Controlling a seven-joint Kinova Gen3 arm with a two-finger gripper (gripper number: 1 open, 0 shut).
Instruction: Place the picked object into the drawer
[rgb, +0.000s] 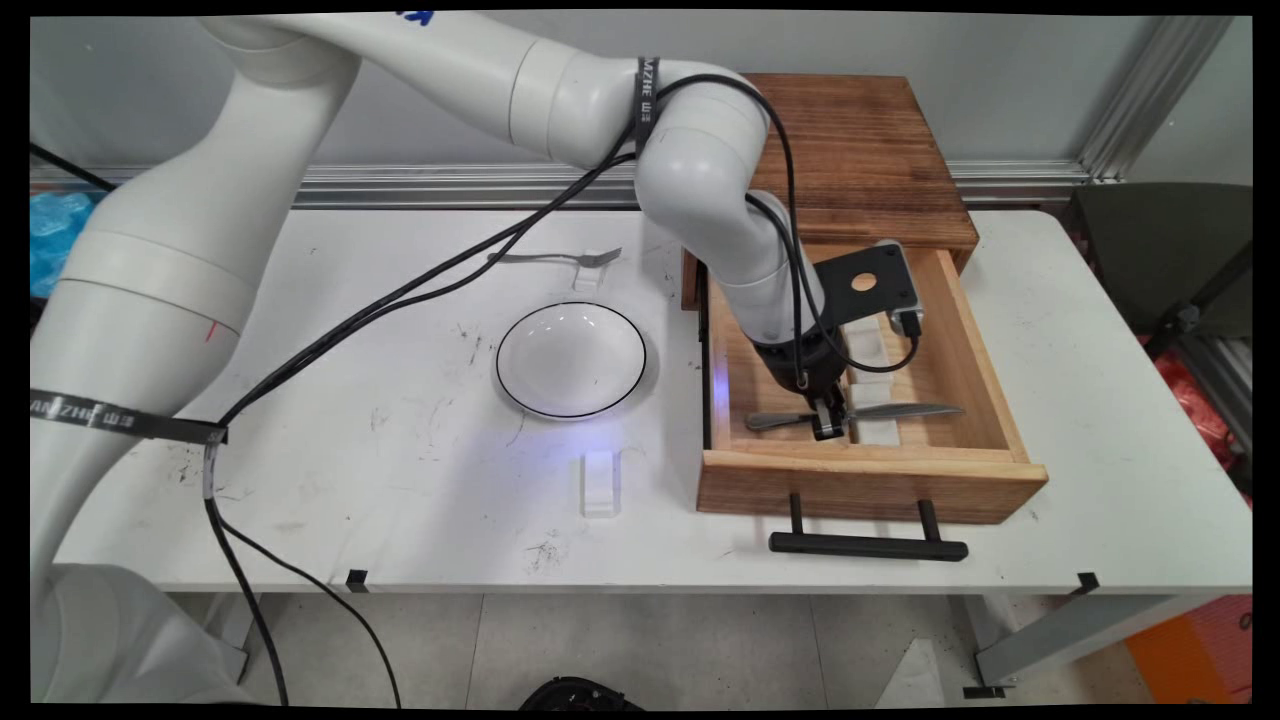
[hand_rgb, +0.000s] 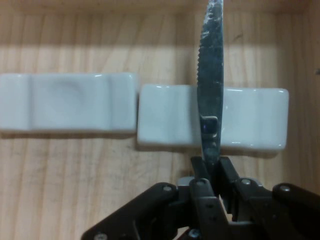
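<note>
Where the knife (hand_rgb: 210, 75) lay across a white rest (hand_rgb: 240, 117) in the open wooden drawer (rgb: 860, 475), the gripper (rgb: 828, 420) was down inside with it, its two black fingers (hand_rgb: 202, 172) closed on the metal near the handle end. In the hand view the serrated blade ran straight away from the fingers and over the rest, which kept the blade propped clear of the drawer floor — probably why the fingers could get either side of it at all. A second white rest (hand_rgb: 67, 102) sat just beside the first with nothing on it, the two almost end to end.

In the main view the knife lay roughly parallel to the drawer's front, handle toward the picture's left and tip toward the right, in the near part of the drawer. The drawer was pulled well out from a dark wooden box (rgb: 860, 160) at the back of the table (rgb: 400, 470), its black handle (rgb: 868, 545) hanging over the near side.

Left of the drawer stood a white plate with a dark rim (rgb: 571, 360), empty. Beyond the plate a fork (rgb: 555, 258) rested with its head on a small white rest — and nearer the camera a similar white rest (rgb: 600, 482) lay bare. Black cables (rgb: 440, 275) trailed from the arm across the table's left half.
</note>
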